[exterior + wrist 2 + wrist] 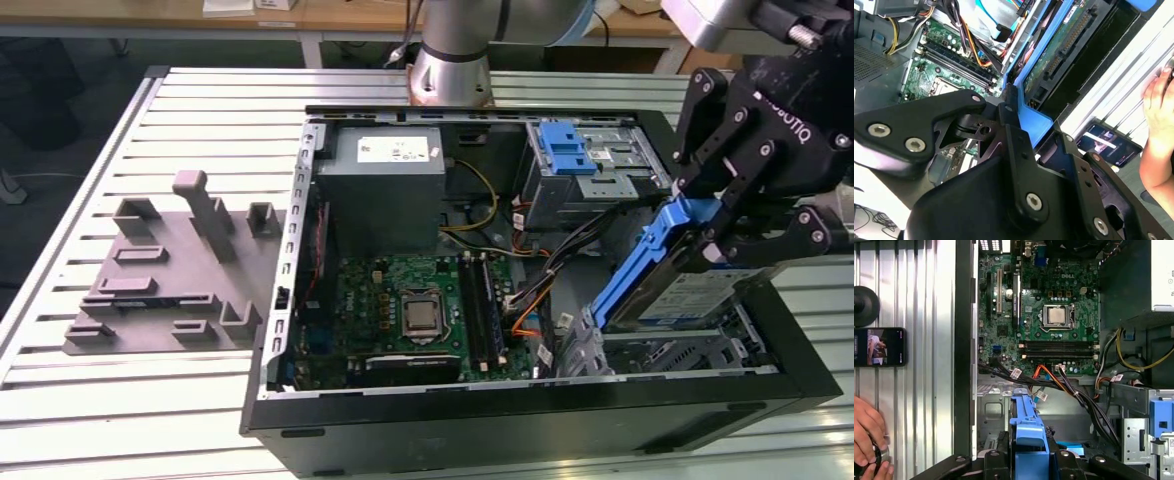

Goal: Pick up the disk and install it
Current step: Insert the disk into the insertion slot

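So the gripper (727, 240) is clamping the disk (667, 280) by its blue bracket, holding it tilted on edge right over the empty drive bay (674, 352) at the front corner of the open computer case (534, 420). Just beside the disk, a bundle of orange and black cables (534, 295) is running across from the motherboard (414, 310), pretty close to the bay. Past the gripper, the metal drive cage (587, 165) with its blue latch is sitting next to the grey power supply (387, 190).

The first wrist view is looking straight down the bracket (1026, 432) toward the bay floor, with those cables (1054, 382) crossing just ahead. It's also catching a phone (879, 346) lying on the slatted table (924, 300) and a person's hand (869, 440) outside the case. The second wrist view is showing the disk's green circuit-board underside (1059, 57). The grey foam tray (167, 275) is well away from the gripper.
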`<state>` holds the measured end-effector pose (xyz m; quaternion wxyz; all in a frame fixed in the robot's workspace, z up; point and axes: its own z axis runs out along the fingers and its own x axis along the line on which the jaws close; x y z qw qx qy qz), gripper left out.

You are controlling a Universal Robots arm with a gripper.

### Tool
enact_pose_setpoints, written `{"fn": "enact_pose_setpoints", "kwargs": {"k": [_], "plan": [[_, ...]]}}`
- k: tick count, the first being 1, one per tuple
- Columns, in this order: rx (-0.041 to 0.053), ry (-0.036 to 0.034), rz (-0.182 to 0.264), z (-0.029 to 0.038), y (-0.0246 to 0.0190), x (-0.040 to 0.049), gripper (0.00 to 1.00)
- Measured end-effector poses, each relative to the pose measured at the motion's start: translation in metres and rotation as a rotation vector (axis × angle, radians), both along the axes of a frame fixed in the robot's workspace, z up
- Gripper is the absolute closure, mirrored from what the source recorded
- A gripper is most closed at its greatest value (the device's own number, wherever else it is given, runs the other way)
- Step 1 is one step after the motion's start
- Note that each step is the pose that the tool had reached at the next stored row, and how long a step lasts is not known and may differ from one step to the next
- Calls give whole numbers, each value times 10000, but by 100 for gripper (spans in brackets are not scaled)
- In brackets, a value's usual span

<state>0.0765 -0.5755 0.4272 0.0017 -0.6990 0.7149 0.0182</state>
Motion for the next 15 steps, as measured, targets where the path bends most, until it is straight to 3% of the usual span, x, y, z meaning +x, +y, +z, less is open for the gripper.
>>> {"fn": "enact_pose_setpoints", "kwargs": {"k": [6, 7, 8, 11, 15], "plan": [[-3, 0, 0, -10, 0, 0, 62], [0, -1, 0, -28, 0, 0, 62], [-1, -1, 1, -46, 0, 0, 56], [0, 0, 0, -101, -1, 0, 56], [-2, 0, 0, -173, -2, 0, 69]]}}
